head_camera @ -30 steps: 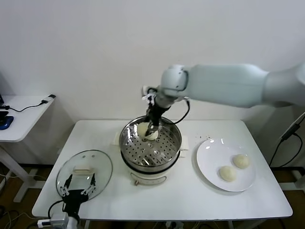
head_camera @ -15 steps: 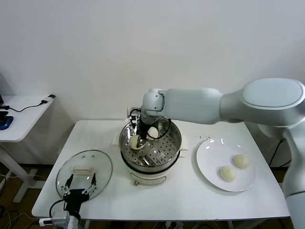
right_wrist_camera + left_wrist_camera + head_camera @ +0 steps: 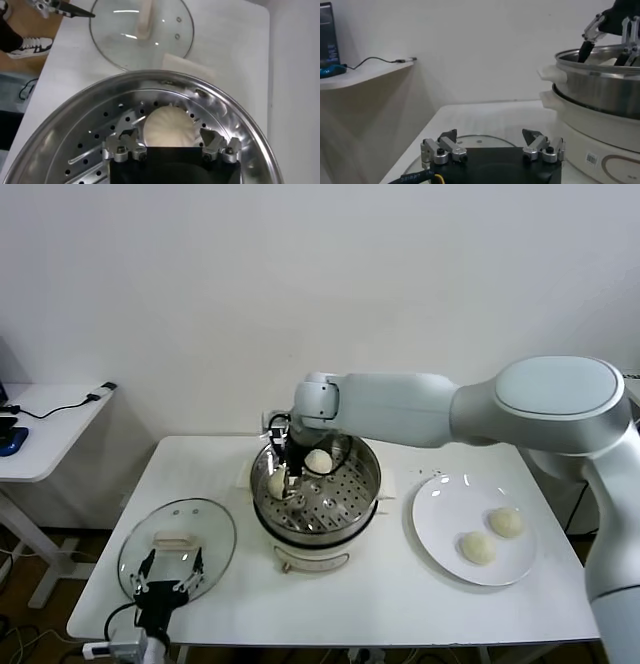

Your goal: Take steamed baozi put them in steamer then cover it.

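The steel steamer [image 3: 340,509] stands mid-table. Two baozi lie in its perforated basket, one at the back [image 3: 318,461] and one at the left [image 3: 276,483]. My right gripper [image 3: 288,475] reaches down into the basket on that left side. In the right wrist view it [image 3: 167,136] is open, and the left baozi [image 3: 169,126] rests on the basket [image 3: 75,125] between its fingers with a small gap on each side. Two more baozi [image 3: 506,522] [image 3: 477,547] lie on the white plate [image 3: 440,514]. My left gripper [image 3: 165,576] is open, parked over the glass lid [image 3: 190,529].
The glass lid with its white handle lies flat at the front left of the table, and also shows in the right wrist view [image 3: 140,30]. A small side desk [image 3: 45,429] with cables stands off to the left. The steamer's white side handle [image 3: 551,74] shows in the left wrist view.
My right gripper carried a baozi from the back of the basket to its left side and lowered it; it now rests on the basket. The left arm has not moved.
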